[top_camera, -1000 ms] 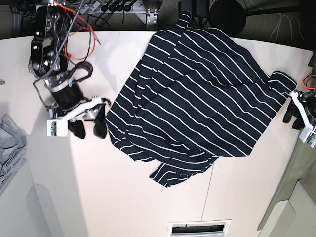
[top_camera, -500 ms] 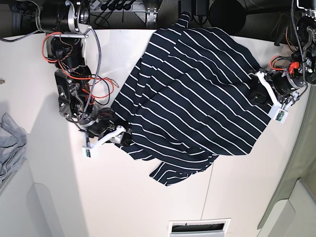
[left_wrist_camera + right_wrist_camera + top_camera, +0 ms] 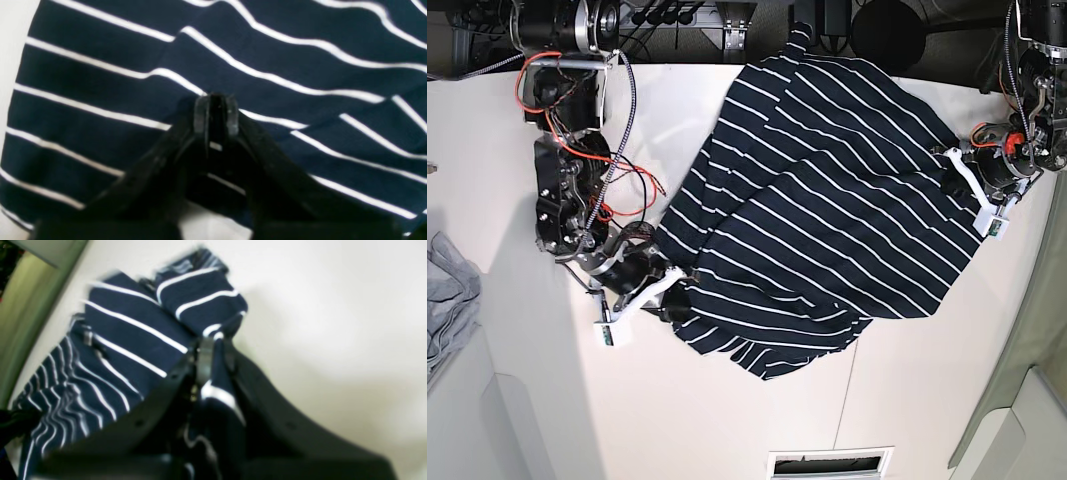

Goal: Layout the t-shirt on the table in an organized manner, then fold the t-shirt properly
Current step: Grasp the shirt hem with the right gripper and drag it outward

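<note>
Both my left gripper (image 3: 216,115) and right gripper (image 3: 210,355) are pinched closed on the t-shirt (image 3: 827,190); uneven pulling could bunch it toward the table (image 3: 727,420) edge.

In the blurred right wrist view, the right gripper (image 3: 213,353) has its black jaws pinched on a bunched fold of the striped t-shirt (image 3: 133,340), which trails leftward over the cream table (image 3: 333,306).
</note>
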Motion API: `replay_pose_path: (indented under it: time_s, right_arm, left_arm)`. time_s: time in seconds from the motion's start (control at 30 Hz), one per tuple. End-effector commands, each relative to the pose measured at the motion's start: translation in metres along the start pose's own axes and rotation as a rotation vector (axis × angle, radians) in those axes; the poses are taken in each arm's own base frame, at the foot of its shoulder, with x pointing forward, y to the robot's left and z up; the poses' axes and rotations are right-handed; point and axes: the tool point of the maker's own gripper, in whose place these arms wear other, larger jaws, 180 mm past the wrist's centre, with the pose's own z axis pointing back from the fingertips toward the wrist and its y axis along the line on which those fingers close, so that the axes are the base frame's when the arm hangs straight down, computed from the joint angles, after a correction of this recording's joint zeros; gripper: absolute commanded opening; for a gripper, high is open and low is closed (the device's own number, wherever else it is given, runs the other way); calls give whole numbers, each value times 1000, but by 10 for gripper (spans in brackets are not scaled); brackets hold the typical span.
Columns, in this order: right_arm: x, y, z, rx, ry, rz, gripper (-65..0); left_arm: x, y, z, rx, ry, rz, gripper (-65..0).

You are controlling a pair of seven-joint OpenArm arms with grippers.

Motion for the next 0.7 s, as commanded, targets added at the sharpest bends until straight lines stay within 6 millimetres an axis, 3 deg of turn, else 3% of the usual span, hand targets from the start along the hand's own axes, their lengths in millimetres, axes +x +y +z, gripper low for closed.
replay_pose_path:
  time_s: [0.0,0.07,0.17,0.27,0.33,0.5,0.53,0.6,0.67]
  right_arm:
    - [25,-2,13,0,-71,29,-650]
    - [31,-6,39,-16,-94,65,-650]
    - [22,-10,73,-41,-81,112,-650]
    - [-5,-7,102,-45,-40,99,-650]
    - [-28,5,117,-5,-24,57,-650]
    - [-79,39,134,109,28,-99,-650]
    - [-87,44,135,121,47,-104,-621]
    - [-95,54,134,145,67,-104,-433]
    - [-91,57,132,155,53,-99,-314]
  left_arm:
    - [1,14,3,38,22,-16,-581]
    - [1,20,0,52,34,-9,-581]
    - [10,26,-3,61,25,5,-581]
    - [19,28,-3,64,8,6,-581]
    - [25,29,-3,65,-3,6,-581]
    - [46,31,-3,70,-43,2,-581]
    - [50,32,-3,71,-48,2,-581]
    - [56,32,-3,69,-60,5,-581]
    - [57,32,-3,69,-62,5,-581]
